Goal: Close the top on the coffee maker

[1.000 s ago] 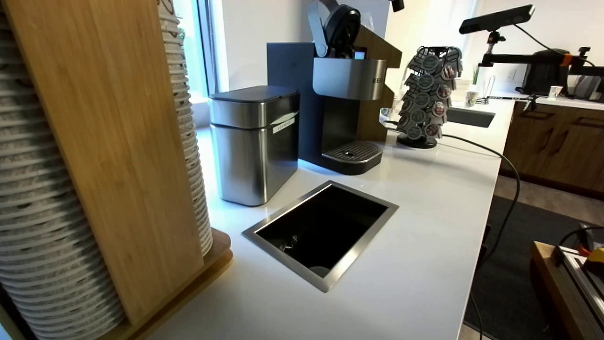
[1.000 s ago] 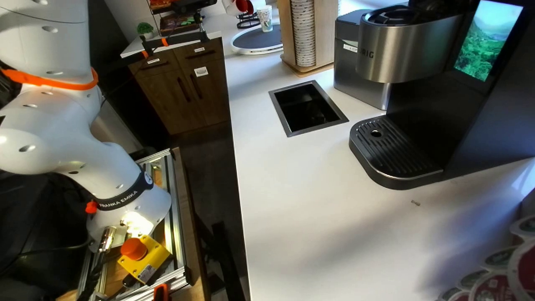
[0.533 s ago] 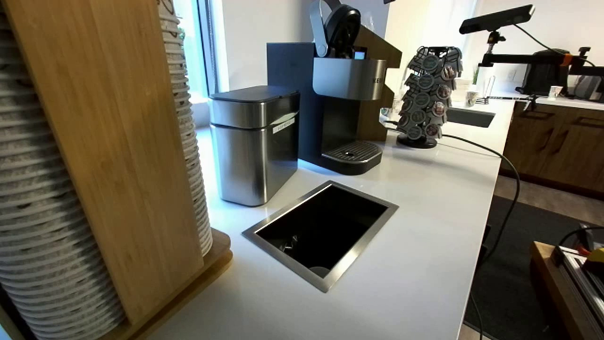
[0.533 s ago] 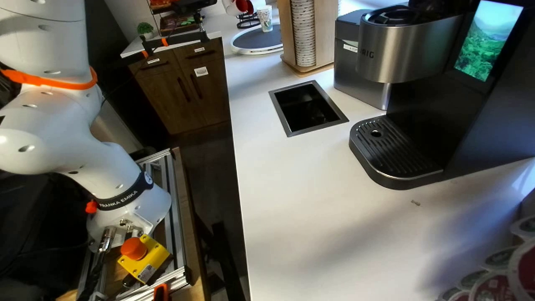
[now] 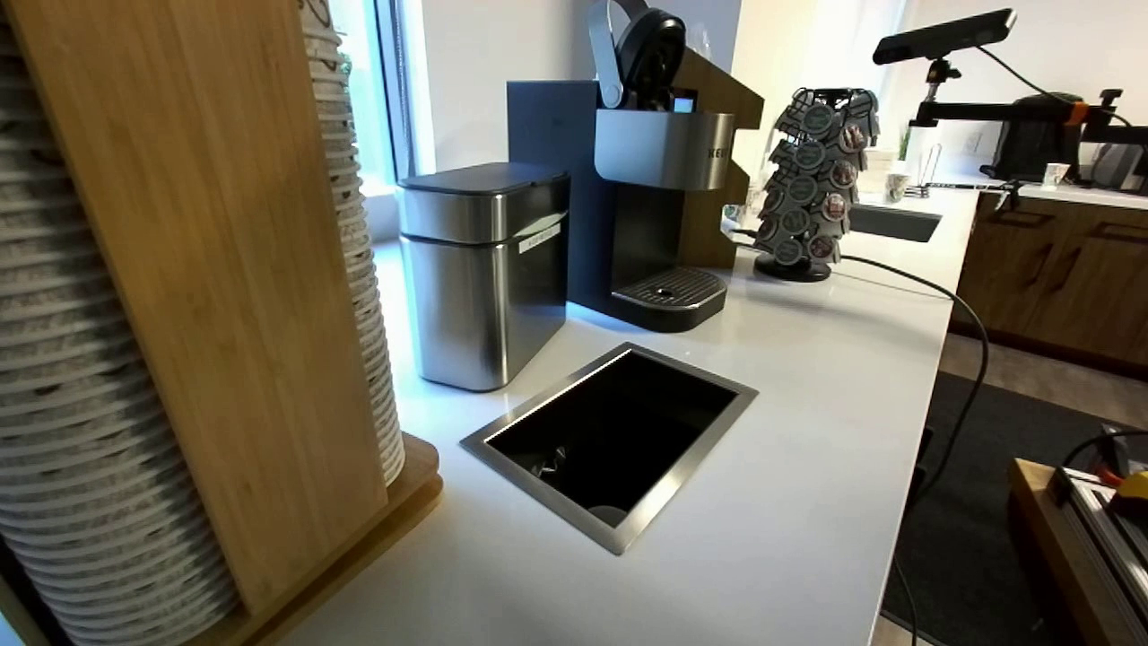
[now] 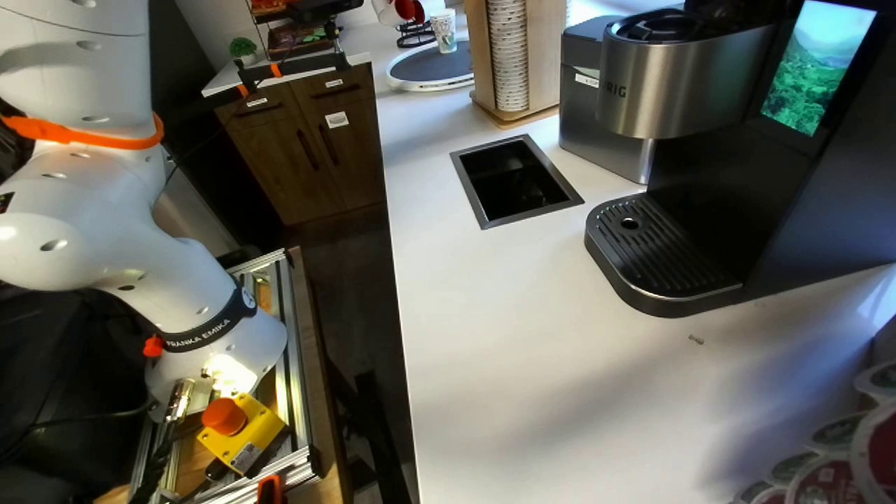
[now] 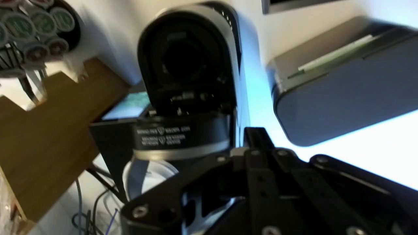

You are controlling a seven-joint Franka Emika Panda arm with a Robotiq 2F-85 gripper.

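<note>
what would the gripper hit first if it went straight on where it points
Probably the coffee maker, on its edge facing the metal canister; depth is unclear in the wrist view, so the gripper might slip past to the countertop.

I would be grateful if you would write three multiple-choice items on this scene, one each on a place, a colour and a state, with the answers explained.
1. Where does the rectangular brushed-metal box stand relative to the tall black-and-grey coffee maker?
A. on top of it
B. beside it
C. underneath it

2. What colour is the small boxy casing under the round orange-red button?
A. blue
B. green
C. yellow

3. What state is the coffee maker's hinged black top in?
A. raised open
B. shut flat
C. detached

1: B, an exterior view shows both standing on the white counter.
2: C, an exterior view shows its yellow face.
3: A, in an exterior view it tilts up above the coffee maker.
</note>
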